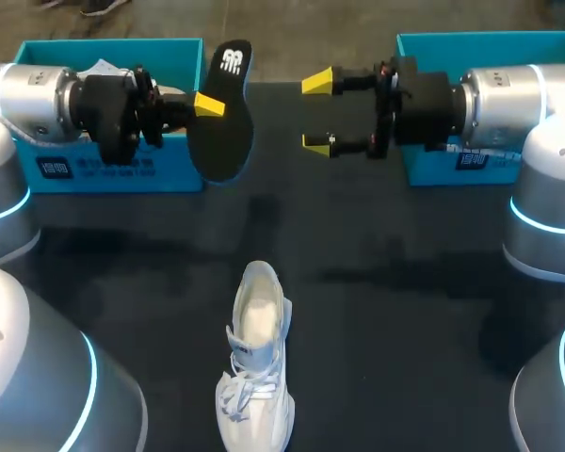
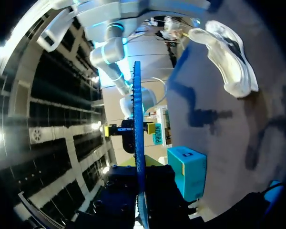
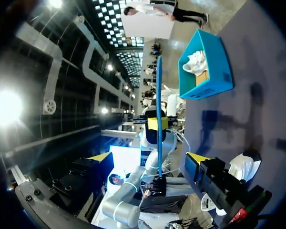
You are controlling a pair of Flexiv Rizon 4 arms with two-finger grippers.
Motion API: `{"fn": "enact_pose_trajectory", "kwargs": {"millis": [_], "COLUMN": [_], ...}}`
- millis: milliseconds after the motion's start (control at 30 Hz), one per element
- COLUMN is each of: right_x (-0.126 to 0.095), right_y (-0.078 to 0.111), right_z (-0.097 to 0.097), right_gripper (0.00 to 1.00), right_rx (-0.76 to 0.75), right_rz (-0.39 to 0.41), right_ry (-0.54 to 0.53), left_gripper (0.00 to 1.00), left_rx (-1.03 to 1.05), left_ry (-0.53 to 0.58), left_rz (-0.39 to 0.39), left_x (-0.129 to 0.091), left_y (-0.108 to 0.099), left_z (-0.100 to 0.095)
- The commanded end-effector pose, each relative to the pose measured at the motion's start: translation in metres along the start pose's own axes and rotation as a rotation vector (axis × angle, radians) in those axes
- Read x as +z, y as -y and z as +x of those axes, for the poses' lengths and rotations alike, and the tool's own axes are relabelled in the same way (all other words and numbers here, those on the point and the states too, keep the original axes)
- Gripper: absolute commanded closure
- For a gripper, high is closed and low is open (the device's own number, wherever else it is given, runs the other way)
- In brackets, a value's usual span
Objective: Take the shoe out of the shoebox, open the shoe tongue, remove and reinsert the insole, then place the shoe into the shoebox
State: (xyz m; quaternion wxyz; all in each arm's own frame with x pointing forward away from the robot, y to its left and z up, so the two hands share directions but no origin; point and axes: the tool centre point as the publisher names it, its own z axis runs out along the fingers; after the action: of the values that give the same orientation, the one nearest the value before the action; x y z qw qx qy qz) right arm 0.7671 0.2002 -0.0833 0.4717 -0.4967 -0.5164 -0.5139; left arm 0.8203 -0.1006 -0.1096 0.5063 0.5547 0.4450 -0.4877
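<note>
One white shoe (image 1: 257,367) sits on the dark table (image 1: 405,330), outside the boxes. Two blue boxes stand at the back, the left shoebox (image 1: 113,174) and the right shoebox (image 1: 433,169). The left gripper (image 1: 212,105) is clamped on the one black insole (image 1: 221,137), up in the air beside the left shoebox. The right gripper (image 1: 318,113) has its two fingers wide apart, facing the insole.

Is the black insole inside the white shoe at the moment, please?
No, the left gripper holds the insole up in the air, well apart from the white shoe lying on the table.
</note>
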Motion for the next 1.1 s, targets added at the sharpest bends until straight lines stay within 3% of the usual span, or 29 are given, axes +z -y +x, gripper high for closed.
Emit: {"fn": "enact_pose_trajectory", "kwargs": {"millis": [33,533,1100], "right_x": [0.002,0.002,0.003], "right_y": [0.0,0.0,-0.001], "right_z": [-0.001,-0.001,0.0], "right_gripper": [0.0,0.0,0.0], "right_rx": [0.0,0.0,-0.008], "right_rz": [-0.002,-0.002,0.024], "right_ry": [0.0,0.0,0.014], "left_gripper": [1.0,1.0,1.0], "left_rx": [-0.007,-0.04,-0.057], "left_ry": [-0.007,-0.047,-0.046], "left_rz": [-0.012,-0.059,-0.067], "left_x": [0.008,0.028,0.033], "left_y": [0.0,0.007,0.006], "left_z": [0.0,0.01,0.013]}}
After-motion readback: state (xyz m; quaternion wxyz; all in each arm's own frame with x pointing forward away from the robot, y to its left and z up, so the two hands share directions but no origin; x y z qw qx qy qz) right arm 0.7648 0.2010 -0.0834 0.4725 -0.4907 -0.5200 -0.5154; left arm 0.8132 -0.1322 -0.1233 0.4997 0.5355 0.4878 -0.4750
